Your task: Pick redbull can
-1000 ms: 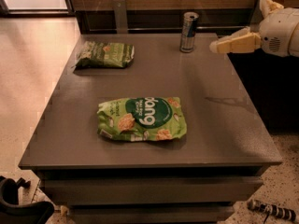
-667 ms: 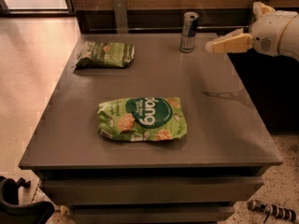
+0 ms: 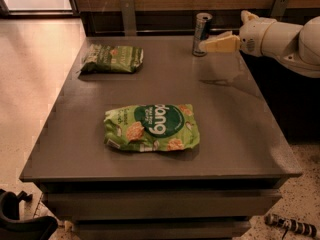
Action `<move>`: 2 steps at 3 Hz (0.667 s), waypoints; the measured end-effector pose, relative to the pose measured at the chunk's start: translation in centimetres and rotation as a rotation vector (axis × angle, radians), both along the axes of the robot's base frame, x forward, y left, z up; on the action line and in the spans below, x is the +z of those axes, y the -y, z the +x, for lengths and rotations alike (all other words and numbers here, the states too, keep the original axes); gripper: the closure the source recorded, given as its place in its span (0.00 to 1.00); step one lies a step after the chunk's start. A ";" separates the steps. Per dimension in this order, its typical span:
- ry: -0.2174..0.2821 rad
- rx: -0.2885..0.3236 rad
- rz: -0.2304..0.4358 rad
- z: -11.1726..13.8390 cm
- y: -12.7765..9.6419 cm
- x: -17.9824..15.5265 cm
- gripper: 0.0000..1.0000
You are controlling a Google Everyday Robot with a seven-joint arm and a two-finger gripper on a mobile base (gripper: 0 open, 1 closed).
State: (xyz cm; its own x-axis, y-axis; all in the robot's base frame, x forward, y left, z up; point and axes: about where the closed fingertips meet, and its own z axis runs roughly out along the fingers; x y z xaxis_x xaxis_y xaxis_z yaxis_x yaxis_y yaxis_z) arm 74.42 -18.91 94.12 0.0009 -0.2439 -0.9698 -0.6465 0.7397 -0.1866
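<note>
The gripper [image 3: 216,45] has moved left since a second ago and now reaches in from the right edge, its cream tip just beside the can's lower part. I cannot tell whether they touch, but the gripper stands fully open.

At the far left of the table [image 3: 240,134] lies a small green bag [image 3: 111,59], flat and closed, its contents unseen. A larger green bag [image 3: 151,128] lies flat mid-table toward the front edge, also closed. The can [image 3: 202,27] stands upright at the table's back edge, right of centre, well apart from both bags. Its label is too dark to read.

The arm [image 3: 285,36] is cut off by the right edge. Bare tabletop lies between the bags and the can, and along the right side under the arm.
</note>
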 end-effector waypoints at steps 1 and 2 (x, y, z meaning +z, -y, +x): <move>0.009 0.020 0.050 2.9 -1.1 -1.2 0.00; 0.015 0.031 0.091 5.1 -2.0 -2.3 0.00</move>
State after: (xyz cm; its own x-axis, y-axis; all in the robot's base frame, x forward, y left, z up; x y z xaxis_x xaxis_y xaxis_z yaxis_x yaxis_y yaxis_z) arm 79.52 -16.94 91.82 0.0222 -0.1547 -0.9877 -0.6669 0.7338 -0.1299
